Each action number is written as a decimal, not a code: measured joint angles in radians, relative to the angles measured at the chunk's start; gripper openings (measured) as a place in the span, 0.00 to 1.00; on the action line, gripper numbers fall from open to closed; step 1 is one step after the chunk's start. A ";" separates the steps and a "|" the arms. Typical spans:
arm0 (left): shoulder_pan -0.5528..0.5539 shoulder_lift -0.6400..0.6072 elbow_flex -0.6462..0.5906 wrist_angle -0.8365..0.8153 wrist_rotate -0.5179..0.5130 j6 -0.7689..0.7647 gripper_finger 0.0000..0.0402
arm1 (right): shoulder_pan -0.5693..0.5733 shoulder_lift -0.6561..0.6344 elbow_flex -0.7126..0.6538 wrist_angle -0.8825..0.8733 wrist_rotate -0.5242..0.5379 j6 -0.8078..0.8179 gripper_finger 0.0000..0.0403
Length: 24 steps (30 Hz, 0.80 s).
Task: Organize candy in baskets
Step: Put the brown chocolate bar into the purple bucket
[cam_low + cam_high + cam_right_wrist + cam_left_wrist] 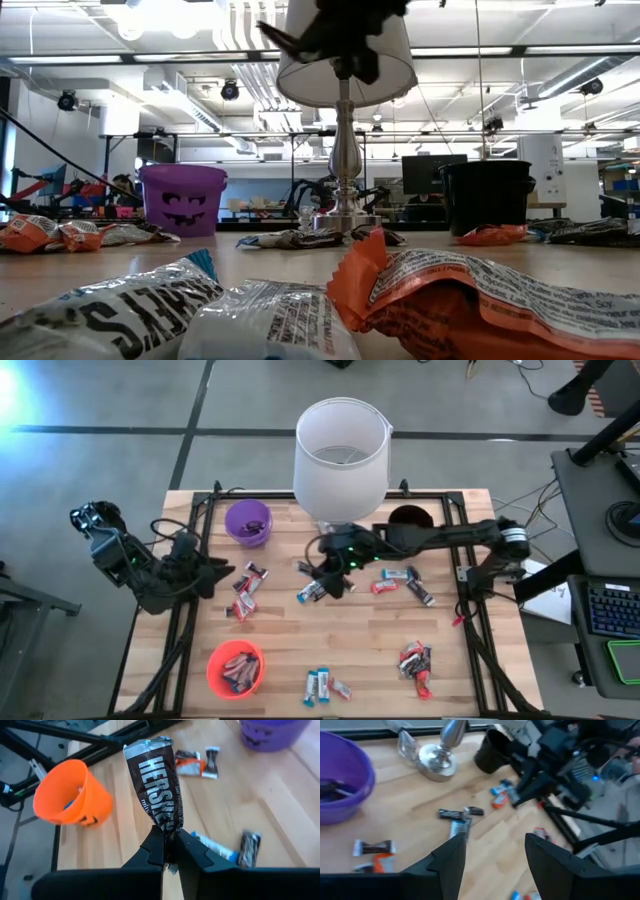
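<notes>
The right gripper (169,851) pinches a dark brown Hershey's bar (155,785) upright above the table's middle. The left gripper (495,852) hangs open and empty near the purple basket (247,522), which holds dark candy. The orange basket (235,668) holds several bars.

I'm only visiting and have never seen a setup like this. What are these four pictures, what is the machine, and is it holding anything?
It is one moment seen by four cameras: one above the table, one at table-top height, and one on each arm's wrist. The machine is two dark robot arms working over a wooden table. Scattered on it are small wrapped candy bars, a purple basket, a black basket, an orange basket and a white lamp. The right gripper, near the middle of the table, is pinched shut on a dark brown Hershey's bar. The left gripper, at the left side of the table, is open and empty.
</notes>
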 joint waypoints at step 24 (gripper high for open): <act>0.195 0.092 0.000 0.196 0.102 0.066 0.46 | 0.001 0.304 0.495 -0.143 -0.001 -0.132 0.03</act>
